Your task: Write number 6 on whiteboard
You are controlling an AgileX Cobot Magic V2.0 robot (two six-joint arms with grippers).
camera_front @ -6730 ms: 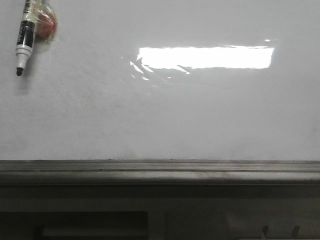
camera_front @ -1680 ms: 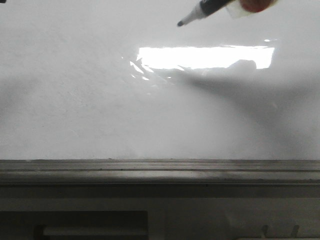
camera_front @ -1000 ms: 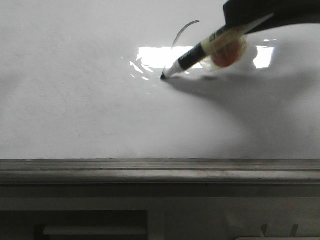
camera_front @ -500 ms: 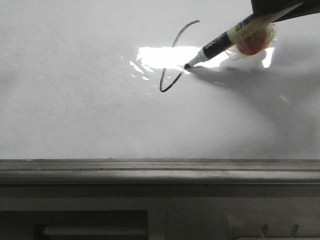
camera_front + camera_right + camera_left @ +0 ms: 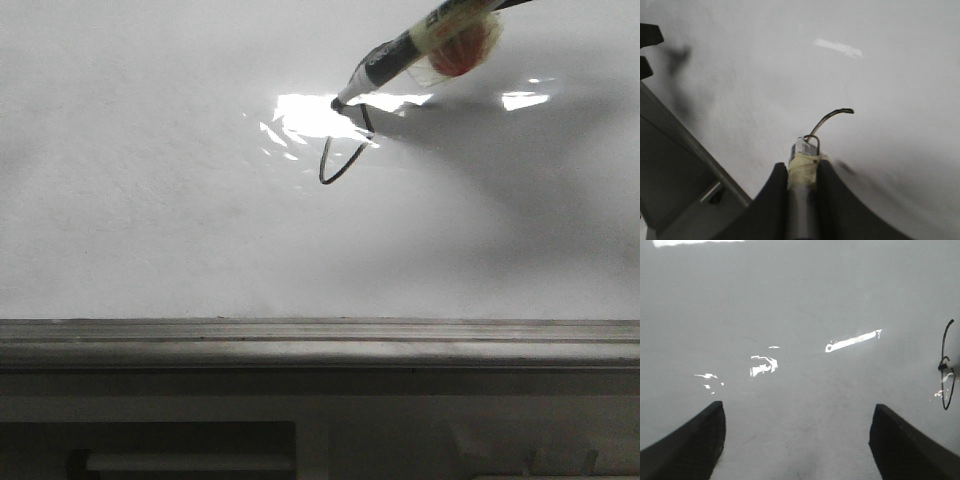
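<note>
Front view: a marker [image 5: 400, 52] slants in from one o'clock, its tip on the whiteboard [image 5: 150, 220] at the upper part of the number 6 [image 5: 345, 150], whose pointed loop lies beside the bright glare [image 5: 330, 110]. A grey ledge [image 5: 320, 340] runs along six o'clock.

Left wrist view: the left gripper [image 5: 797, 440] is spread wide over bare board; the stroke sits at three o'clock.

Right wrist view: the right gripper [image 5: 802, 195] pinches the marker, tip on the stroke.

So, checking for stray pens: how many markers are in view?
1. The marker is in the right gripper, its tip on the whiteboard at the 6.
</note>
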